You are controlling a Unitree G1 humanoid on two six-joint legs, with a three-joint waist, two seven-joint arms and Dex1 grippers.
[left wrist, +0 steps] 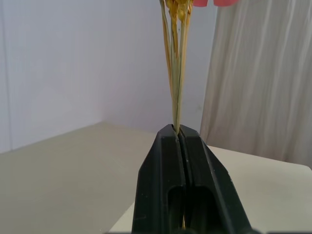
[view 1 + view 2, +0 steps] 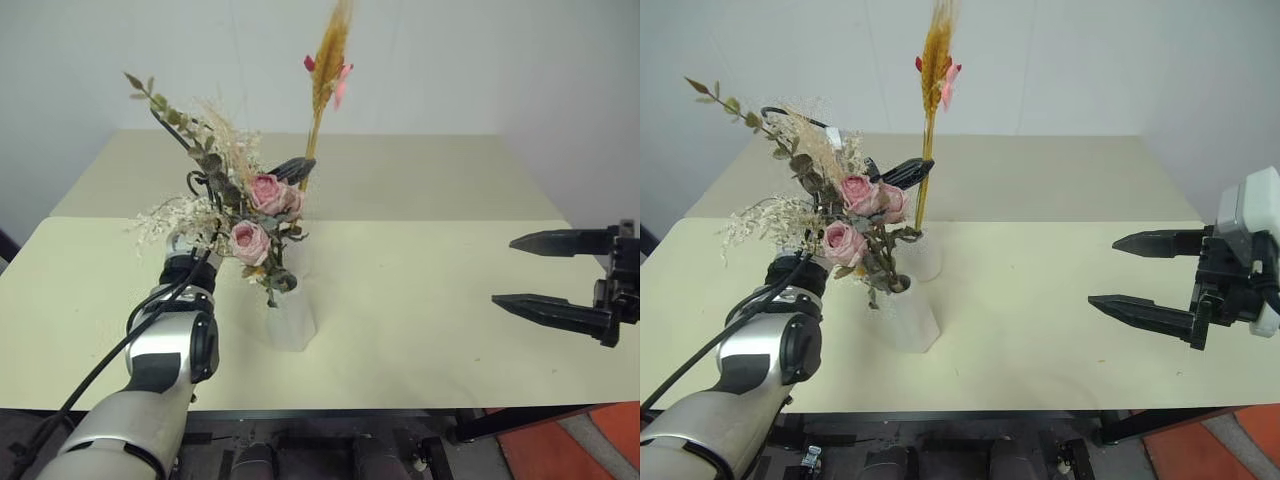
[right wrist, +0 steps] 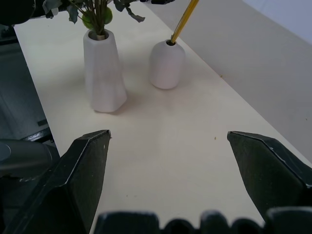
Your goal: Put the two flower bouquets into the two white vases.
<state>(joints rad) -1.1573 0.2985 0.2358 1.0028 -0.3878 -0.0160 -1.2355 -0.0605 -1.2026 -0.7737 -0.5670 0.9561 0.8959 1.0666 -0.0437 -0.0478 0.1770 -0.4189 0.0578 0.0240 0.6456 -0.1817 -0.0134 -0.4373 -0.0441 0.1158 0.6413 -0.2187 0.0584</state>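
The bushy bouquet of pink roses [image 2: 262, 215] stands with its stems in the taller faceted white vase [image 3: 102, 73] near the table's middle left. Just behind it sits the shorter rounded white vase [image 3: 166, 63], with the golden wheat-like bouquet [image 2: 326, 75] rising upright from its mouth. My left gripper [image 2: 293, 168] is shut on that bundle's stalks [image 1: 176, 92] some way above the vase. My right gripper [image 2: 1102, 272] hangs open and holds nothing, over the table at the right, well apart from both vases.
Both vases stand on a cream table [image 2: 430, 330], whose front edge runs close to me. A second cream tabletop [image 2: 420, 170] adjoins it behind, up to a pale wall. A curtain [image 1: 263, 78] hangs at one side in the left wrist view.
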